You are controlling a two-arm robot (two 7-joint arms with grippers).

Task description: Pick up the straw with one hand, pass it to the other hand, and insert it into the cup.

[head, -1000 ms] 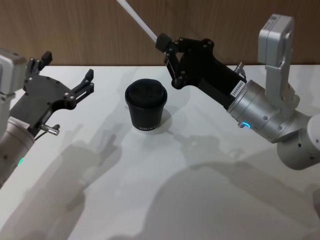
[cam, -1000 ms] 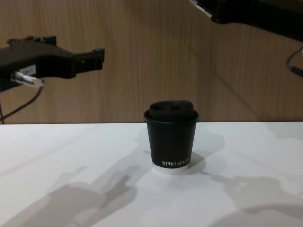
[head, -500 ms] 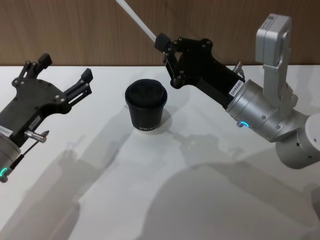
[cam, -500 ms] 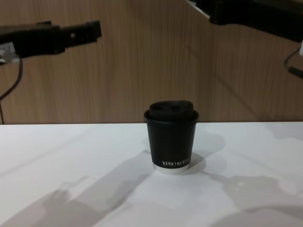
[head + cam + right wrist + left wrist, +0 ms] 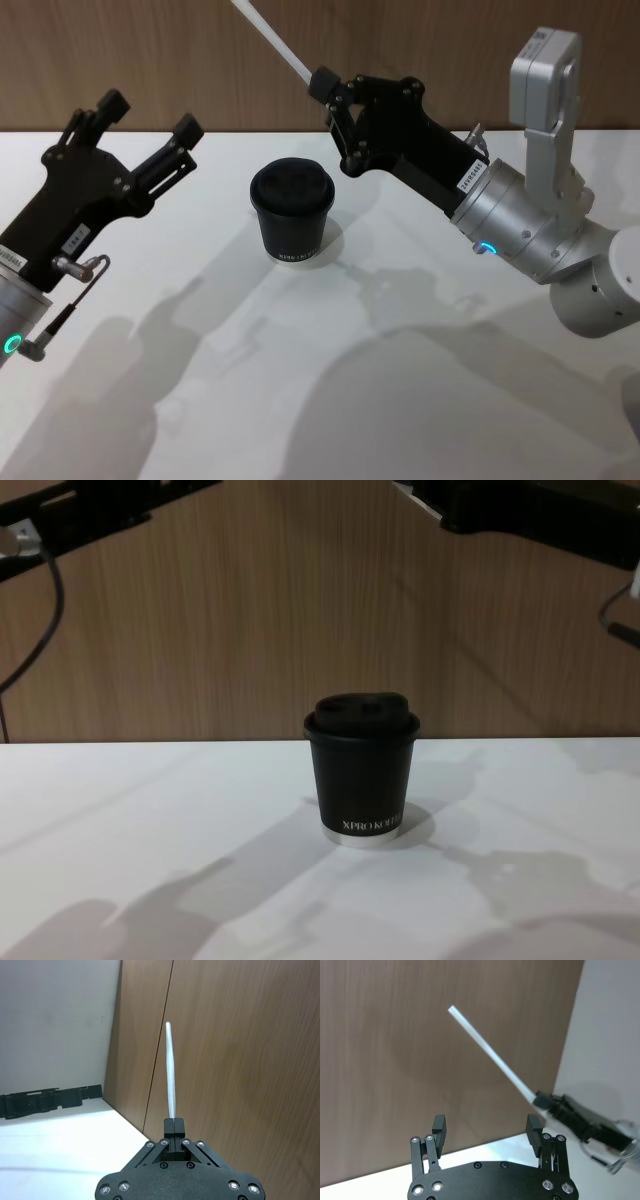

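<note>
What I can't make out from here

The straw runs off the head view's top edge beyond my right gripper, and its near end is buried between the pinched fingers. The chest view's top edge cuts off that gripper and the left gripper. Below the right gripper, the cup carries lettering too small for me to read in the head view.

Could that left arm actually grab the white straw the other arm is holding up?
Probably yes. The left gripper is open and raised, and the straw sticks its long free end out of the right gripper in open air, with nothing between them.
</note>
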